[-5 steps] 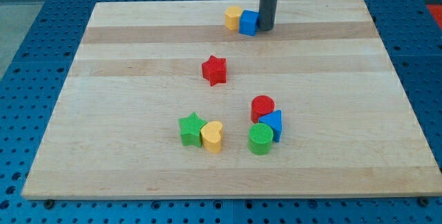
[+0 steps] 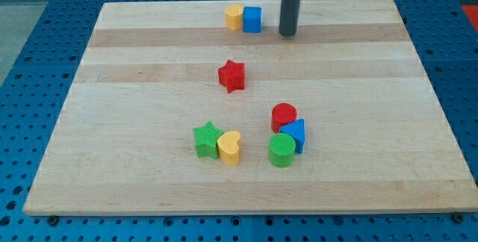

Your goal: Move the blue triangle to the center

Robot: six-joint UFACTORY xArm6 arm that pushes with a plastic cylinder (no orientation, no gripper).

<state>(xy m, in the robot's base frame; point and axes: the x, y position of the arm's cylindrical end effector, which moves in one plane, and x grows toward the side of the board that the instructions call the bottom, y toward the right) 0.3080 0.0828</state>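
Observation:
The blue triangle (image 2: 295,134) lies right of the board's middle toward the view's bottom, wedged between a red cylinder (image 2: 284,116) above it and a green cylinder (image 2: 281,150) below-left. My tip (image 2: 288,33) is near the view's top, far above the triangle. It stands a short way right of a blue cube (image 2: 252,19), apart from it.
A yellow block (image 2: 234,17) touches the blue cube's left side. A red star (image 2: 232,75) sits near the board's middle. A green star (image 2: 207,139) and a yellow heart (image 2: 230,148) sit together at bottom centre. The wooden board (image 2: 134,70) rests on a blue perforated table.
The blue cube and yellow block have slid to the view's left. My tip now stands apart from the cube, where before it touched its right side.

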